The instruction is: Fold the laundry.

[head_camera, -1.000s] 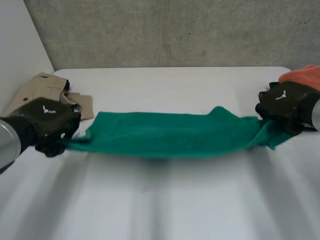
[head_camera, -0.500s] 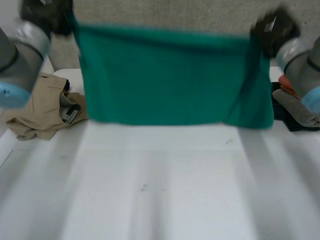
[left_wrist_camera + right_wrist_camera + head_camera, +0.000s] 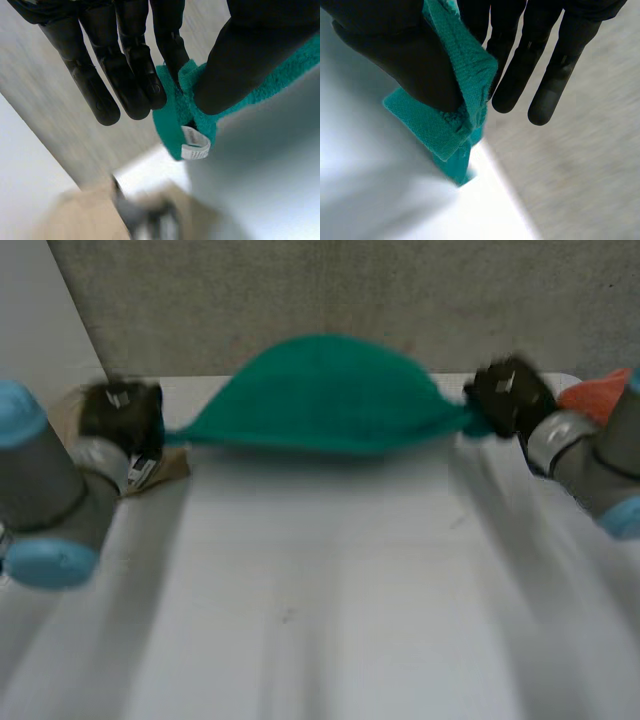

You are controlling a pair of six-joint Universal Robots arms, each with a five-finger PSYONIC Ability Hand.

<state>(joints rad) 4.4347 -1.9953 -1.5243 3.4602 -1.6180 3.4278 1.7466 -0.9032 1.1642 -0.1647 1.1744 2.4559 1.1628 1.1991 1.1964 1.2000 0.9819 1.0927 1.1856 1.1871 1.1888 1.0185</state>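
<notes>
green towel (image 3: 325, 395): billowed, stretched over white table (image 3: 320, 620) at 12 o'clock end | left hand (image 3: 120, 415): towel's 9 o'clock corner pinched, thumb against finger | right hand (image 3: 508, 395): 3 o'clock corner pinched likewise

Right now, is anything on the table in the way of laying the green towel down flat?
Nothing visible. The towel is stretched between the left hand and right hand, each pinching an end, and the table in front of it is bare. The beige clothes and orange cloth lie off to the sides.
</notes>
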